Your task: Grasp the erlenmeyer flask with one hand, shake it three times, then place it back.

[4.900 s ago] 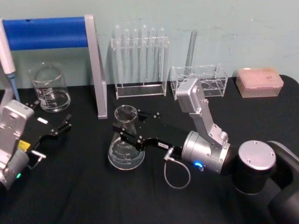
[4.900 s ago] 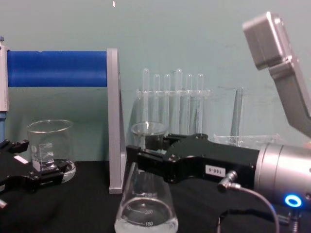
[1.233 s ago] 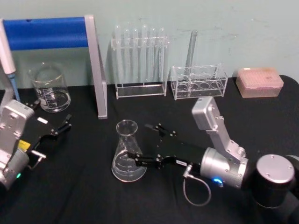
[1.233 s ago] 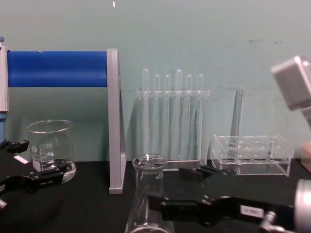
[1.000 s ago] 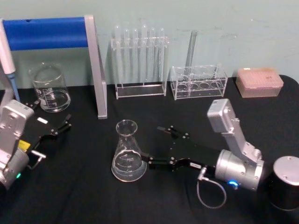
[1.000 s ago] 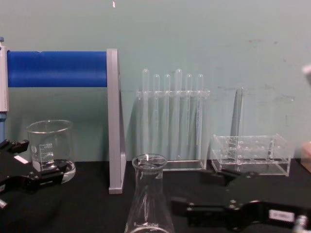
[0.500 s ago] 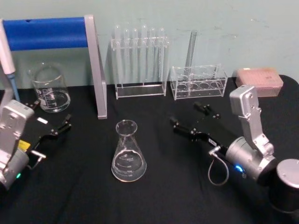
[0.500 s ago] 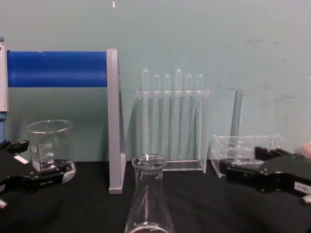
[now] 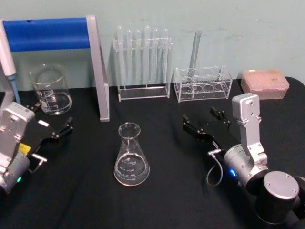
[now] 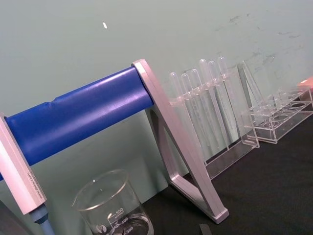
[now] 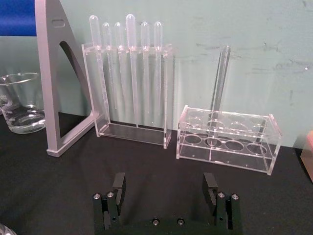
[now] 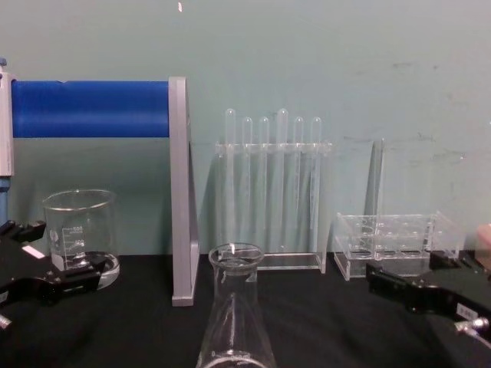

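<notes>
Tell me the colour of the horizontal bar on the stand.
Blue bar; the chest view shows it best.

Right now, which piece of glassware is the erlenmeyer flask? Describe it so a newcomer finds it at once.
Start at the blue bar on its grey stand, then come forward across the black table. The erlenmeyer flask stands alone there, upright. Unlike the straight-walled beaker and the thin test tubes, it is conical with a narrow neck.

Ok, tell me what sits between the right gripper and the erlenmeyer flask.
Nothing. In the head view, only bare black table separates the open right gripper from the upright erlenmeyer flask.
</notes>
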